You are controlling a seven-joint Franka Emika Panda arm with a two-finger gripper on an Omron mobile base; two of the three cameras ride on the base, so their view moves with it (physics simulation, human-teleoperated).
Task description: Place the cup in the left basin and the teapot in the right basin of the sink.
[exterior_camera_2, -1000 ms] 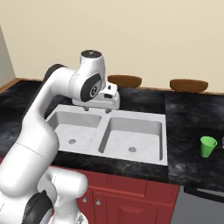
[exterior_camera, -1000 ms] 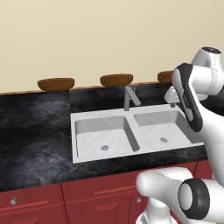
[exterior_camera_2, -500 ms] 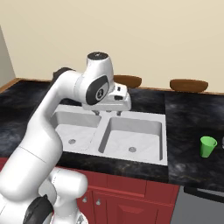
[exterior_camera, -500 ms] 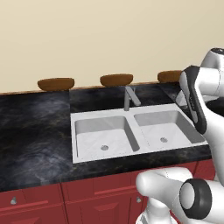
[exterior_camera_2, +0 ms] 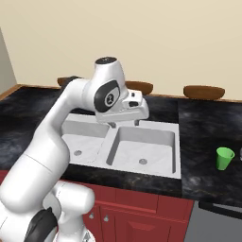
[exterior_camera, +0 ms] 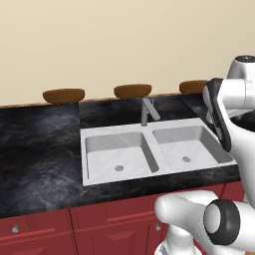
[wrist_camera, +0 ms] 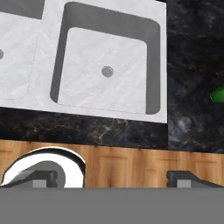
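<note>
The white marble-look sink (exterior_camera_2: 124,171) sits in a black stone counter. Its left basin (exterior_camera_2: 85,137) and right basin (exterior_camera_2: 144,146) hold nothing. The green cup (exterior_camera_2: 225,158) stands upright on the counter, well right of the sink. In the hand view the cup (wrist_camera: 218,95) is a green sliver at the right edge, beside the right basin (wrist_camera: 105,70). My gripper (exterior_camera_2: 125,122) hangs open in line with the right basin, nothing between its fingertips (wrist_camera: 188,177). A pale sliver (exterior_camera_2: 240,153) at the frame edge beside the cup is too cut off to tell whether it is the teapot.
A grey faucet (exterior_camera: 147,110) rises behind the sink. Three brown bowls (exterior_camera: 63,95) line the ledge at the back wall. Red cabinets (exterior_camera: 99,219) run under the counter, and a grey appliance top (exterior_camera_2: 222,222) lies at the lower right.
The arm has swung to the right and forward, carrying the open gripper from beside the faucet into line with the right basin. The cup has not moved.
</note>
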